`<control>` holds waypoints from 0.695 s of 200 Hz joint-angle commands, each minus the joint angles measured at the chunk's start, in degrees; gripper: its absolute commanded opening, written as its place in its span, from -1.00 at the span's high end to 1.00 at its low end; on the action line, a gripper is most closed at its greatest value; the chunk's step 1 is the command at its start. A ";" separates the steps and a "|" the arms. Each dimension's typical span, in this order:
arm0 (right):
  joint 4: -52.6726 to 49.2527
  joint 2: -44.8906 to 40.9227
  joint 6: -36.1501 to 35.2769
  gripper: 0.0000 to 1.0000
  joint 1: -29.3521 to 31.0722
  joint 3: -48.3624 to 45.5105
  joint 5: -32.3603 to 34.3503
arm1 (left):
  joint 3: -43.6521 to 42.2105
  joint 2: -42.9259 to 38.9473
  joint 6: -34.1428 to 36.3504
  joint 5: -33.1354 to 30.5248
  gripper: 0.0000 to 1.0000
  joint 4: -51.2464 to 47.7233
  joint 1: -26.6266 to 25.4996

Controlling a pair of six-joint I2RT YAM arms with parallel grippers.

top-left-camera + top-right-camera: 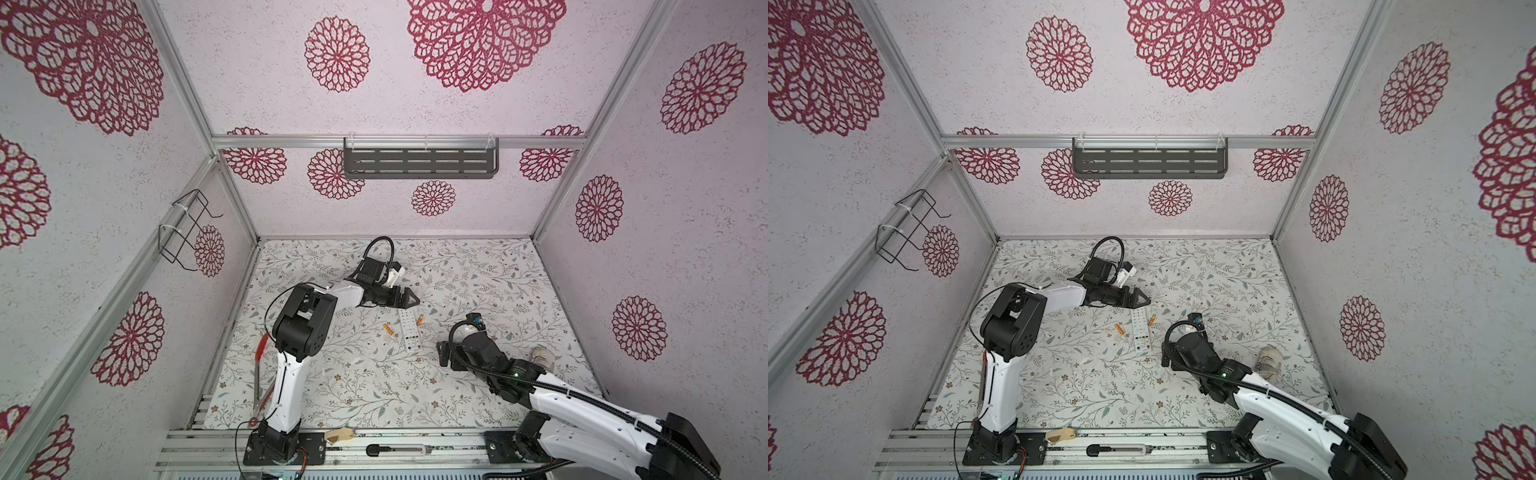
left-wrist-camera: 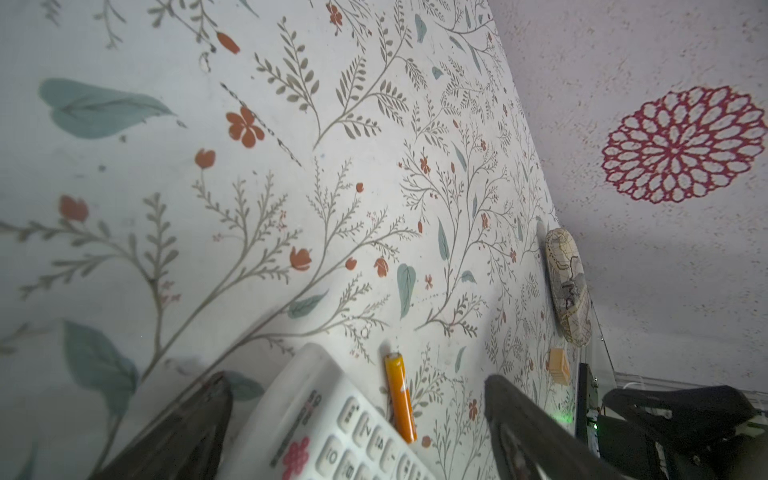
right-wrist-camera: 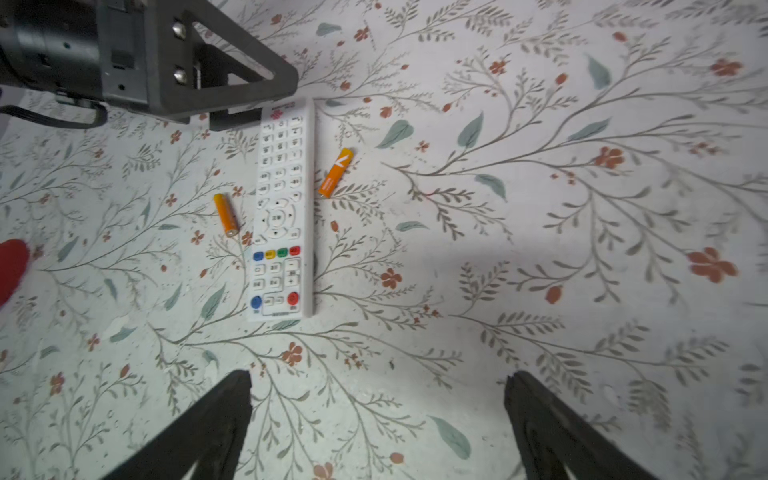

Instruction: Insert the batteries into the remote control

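Right wrist view: the right gripper (image 3: 378, 376) hangs spread, empty, short of the remote control (image 3: 282, 208), which lies buttons-up, batteries (image 3: 225, 215) loose either side; beyond, the left gripper (image 1: 409, 300), also spread, straddles its far end, probably to flip it.

Remote control (image 1: 409, 332) far end partly hidden under left end effector (image 1: 409, 301); button labels unreadable.

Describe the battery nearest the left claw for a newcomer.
On the floral mat, find the white remote control, buttons up. Orange batteries flank it; the right battery lies nearest the left claw. Unlike the other battery, it shows a white chevron.
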 commanded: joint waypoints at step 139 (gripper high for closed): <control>7.37 1.27 6.65 -0.98 3.98 -5.85 -15.08 | -20.84 -17.01 -4.10 -3.71 -0.95 3.69 -7.05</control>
